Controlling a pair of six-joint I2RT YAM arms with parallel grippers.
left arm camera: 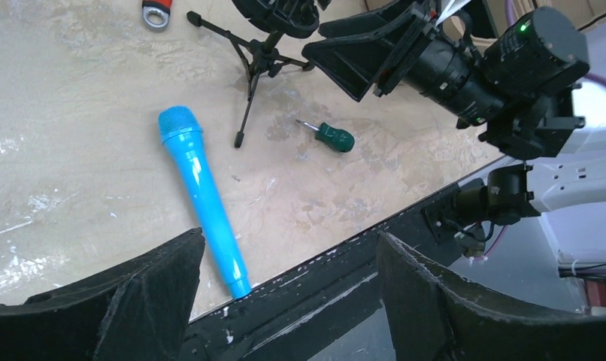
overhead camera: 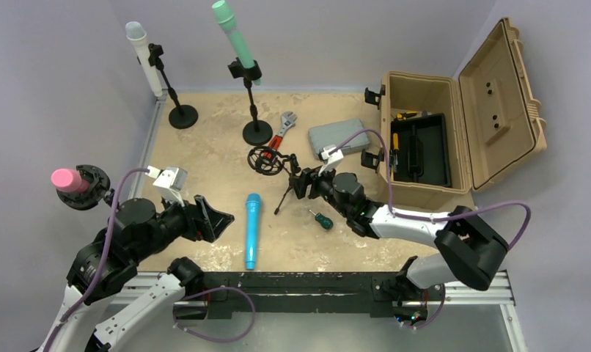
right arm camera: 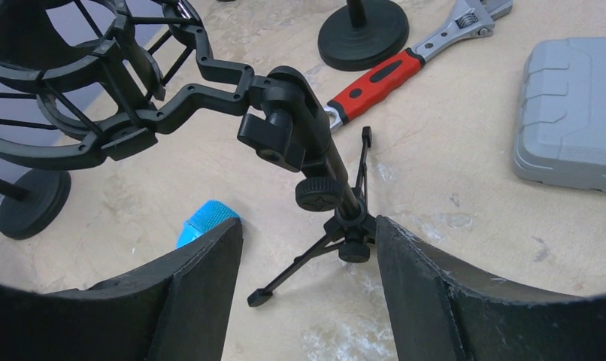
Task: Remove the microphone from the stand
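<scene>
The blue microphone (overhead camera: 252, 231) lies flat on the table (overhead camera: 204, 147), apart from the stand. Its round head points away from the arm bases and its tail end is near the front edge of the table. In the top view it is between the two grippers. The small tripod stand (overhead camera: 285, 192) is just beside the head of the microphone, on the right, and its black ring-shaped shock mount (overhead camera: 267, 160) leans toward the far side. The right gripper (right arm camera: 307, 226) is low at the stand with its jaws apart. The thin stem (right arm camera: 326, 165) of the stand passes between the two fingers, nearer to one finger than to the other, and the wrist view does not show the fingers pressing on it. The left gripper (left arm camera: 289, 248) is at the left of the microphone, above the table. Its jaws are wide apart and nothing is between them. In its wrist view the microphone's tail end is close to one finger (left arm camera: 165, 289), but they are not touching. A small green screwdriver (overhead camera: 322, 219) lies on the table near the feet of the tripod. Farther back there is a wrench with a red handle (overhead camera: 281, 130) and a grey case (overhead camera: 338, 136). At the right a tan toolbox (overhead camera: 424, 139) stands with its lid open. At the back, a white microphone (overhead camera: 142, 59) and a green microphone (overhead camera: 234, 40) each sit in a black stand with a round base.
</scene>
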